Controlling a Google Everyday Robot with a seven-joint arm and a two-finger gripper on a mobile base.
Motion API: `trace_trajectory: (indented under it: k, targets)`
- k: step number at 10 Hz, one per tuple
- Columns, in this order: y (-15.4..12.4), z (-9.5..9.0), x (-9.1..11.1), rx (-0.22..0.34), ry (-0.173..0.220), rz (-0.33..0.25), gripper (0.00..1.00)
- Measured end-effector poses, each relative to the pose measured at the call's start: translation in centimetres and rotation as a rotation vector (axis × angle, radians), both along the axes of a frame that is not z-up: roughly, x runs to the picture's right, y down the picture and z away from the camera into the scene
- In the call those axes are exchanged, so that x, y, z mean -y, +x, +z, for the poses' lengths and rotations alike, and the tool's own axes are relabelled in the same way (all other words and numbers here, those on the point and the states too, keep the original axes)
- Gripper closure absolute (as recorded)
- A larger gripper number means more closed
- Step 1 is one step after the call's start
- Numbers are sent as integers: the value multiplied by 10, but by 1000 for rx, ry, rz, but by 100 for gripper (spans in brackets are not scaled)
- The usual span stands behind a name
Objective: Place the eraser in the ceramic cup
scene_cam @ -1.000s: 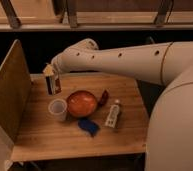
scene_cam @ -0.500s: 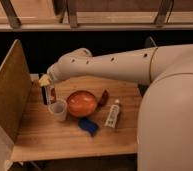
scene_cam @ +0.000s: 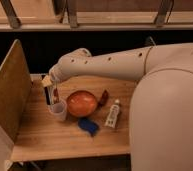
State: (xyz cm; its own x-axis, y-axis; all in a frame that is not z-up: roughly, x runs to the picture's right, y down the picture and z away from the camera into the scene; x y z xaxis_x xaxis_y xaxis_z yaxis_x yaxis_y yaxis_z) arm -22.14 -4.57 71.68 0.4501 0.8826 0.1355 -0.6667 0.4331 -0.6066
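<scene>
The white ceramic cup point(scene_cam: 59, 110) stands on the wooden table point(scene_cam: 50, 137), just left of the orange bowl. My gripper point(scene_cam: 51, 93) hangs at the end of the white arm, directly above and slightly behind the cup's left rim. It is shut on the eraser point(scene_cam: 53, 94), a small white and dark block held upright, with its lower end just over the cup's mouth. I cannot tell whether the eraser touches the rim.
An orange bowl point(scene_cam: 81, 103) sits mid-table, with a small red object point(scene_cam: 104, 97) to its right. A flat blue scrap point(scene_cam: 88, 125) lies in front of the bowl and a white tube point(scene_cam: 112, 114) to its right. A tall wooden panel point(scene_cam: 7, 97) stands along the left edge.
The gripper with the eraser has moved left, then down and toward the front, from above the table's back left to just over the cup.
</scene>
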Motion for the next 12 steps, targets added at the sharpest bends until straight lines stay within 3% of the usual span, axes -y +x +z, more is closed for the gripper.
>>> trace_trajectory:
  k: [2,6,12]
  targets:
    - [-1,1,1,2,2,1,100]
    - [-14,10,8,76,58,-30,100]
    - [-14,19,6,130,110,-91,100]
